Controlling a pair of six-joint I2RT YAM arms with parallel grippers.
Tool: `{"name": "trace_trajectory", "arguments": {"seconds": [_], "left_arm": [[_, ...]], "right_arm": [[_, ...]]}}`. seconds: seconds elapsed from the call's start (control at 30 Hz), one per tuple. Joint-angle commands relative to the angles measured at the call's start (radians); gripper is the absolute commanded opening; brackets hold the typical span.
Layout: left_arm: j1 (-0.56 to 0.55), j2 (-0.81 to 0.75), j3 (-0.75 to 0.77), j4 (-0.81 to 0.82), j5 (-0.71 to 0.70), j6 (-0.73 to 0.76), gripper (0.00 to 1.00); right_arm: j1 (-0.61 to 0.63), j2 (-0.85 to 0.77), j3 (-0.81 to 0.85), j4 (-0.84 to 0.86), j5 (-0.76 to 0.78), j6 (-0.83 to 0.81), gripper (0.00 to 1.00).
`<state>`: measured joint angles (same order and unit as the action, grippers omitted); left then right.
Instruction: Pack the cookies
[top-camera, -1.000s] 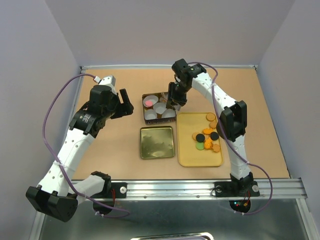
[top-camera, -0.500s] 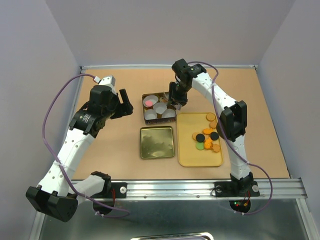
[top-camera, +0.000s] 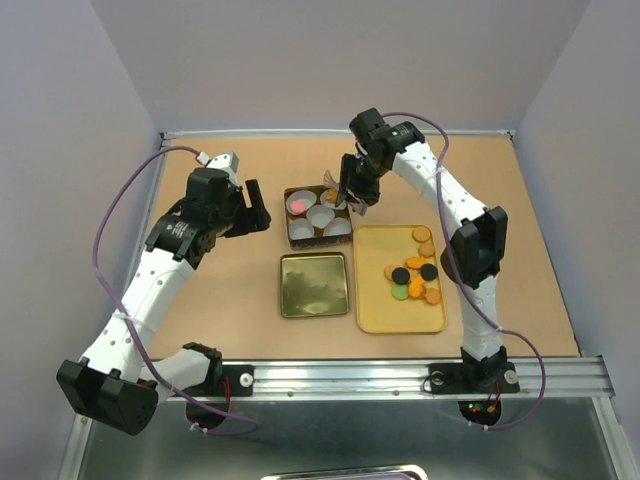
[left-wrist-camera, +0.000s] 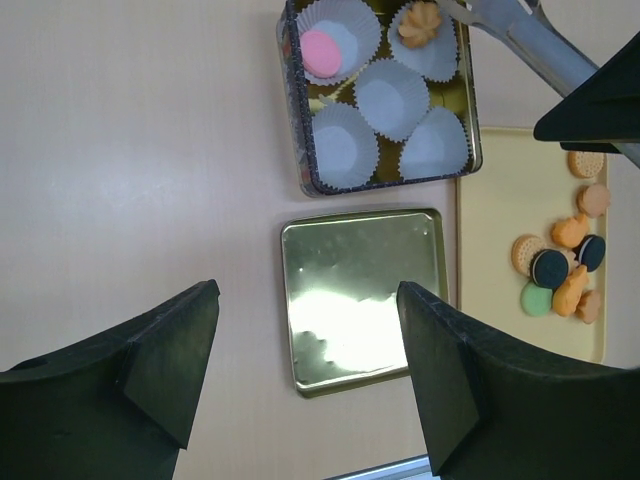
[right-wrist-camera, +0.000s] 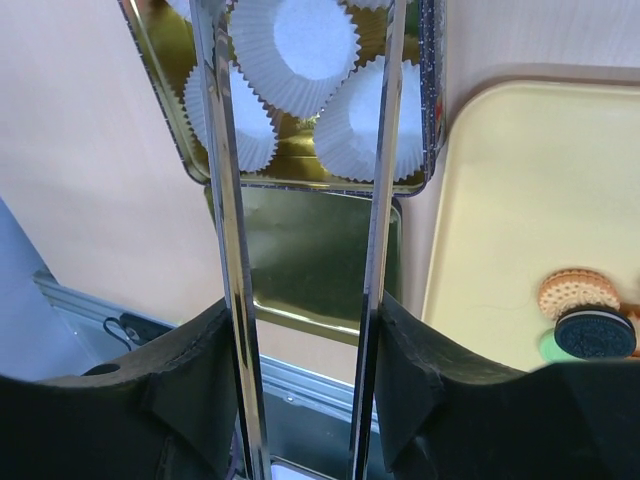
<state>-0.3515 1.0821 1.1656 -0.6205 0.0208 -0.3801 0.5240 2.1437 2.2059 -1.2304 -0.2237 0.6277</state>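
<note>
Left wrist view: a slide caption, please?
Open left pincer frames the gold lid; tin beyond holds five liners, two with cookies.

Gold tin (left-wrist-camera: 462, 95), white pleated liners (left-wrist-camera: 392, 98), one pink cookie (left-wrist-camera: 320, 50), one orange cookie (left-wrist-camera: 420, 24). Shiny gold lid (left-wrist-camera: 360, 300), pale yellow tray (left-wrist-camera: 500, 210), tan table (left-wrist-camera: 130, 150).

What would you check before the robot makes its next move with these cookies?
1. The orange cookie lies in a liner inside the tin: ok.
2. The right tool has its blades apart, nothing between them: ok.
3. The right tool's tips are clear of that liner: cannot tell.
4. Three empty liners are free in the tin: ok.
5. More cookies lie on the yellow tray: ok.
6. The left tool is open, beside the tin: ok.
</note>
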Motion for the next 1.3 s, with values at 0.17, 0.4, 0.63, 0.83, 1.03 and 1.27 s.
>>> {"name": "trace_trajectory", "arguments": {"seconds": [0.17,0.4,0.63,0.83,1.03,1.27], "left_arm": [[0.005,0.010,0.034,0.025,0.042,0.050,0.83],[0.003,0.036,0.104,0.039,0.123,0.014,0.83],[-0.035,0.070,0.094,0.059,0.185,-0.025,0.83],[-0.096,0.082,0.052,0.076,0.199,-0.036,0.83],[-0.095,0.113,0.060,0.082,0.197,-0.046,0.83],[-0.095,0.098,0.077,0.047,0.182,-0.042,0.83]], "right_arm": [[-0.007,-0.085,0.017,-0.043,0.043,0.040,0.54],[-0.025,-0.251,-0.121,-0.158,0.171,0.055,0.54],[-0.050,-0.502,-0.464,-0.158,0.173,0.164,0.54],[-0.050,-0.636,-0.653,-0.158,0.150,0.194,0.54],[-0.050,-0.752,-0.831,-0.156,0.099,0.179,0.53],[-0.048,-0.858,-0.935,-0.114,0.049,0.204,0.53]]}}
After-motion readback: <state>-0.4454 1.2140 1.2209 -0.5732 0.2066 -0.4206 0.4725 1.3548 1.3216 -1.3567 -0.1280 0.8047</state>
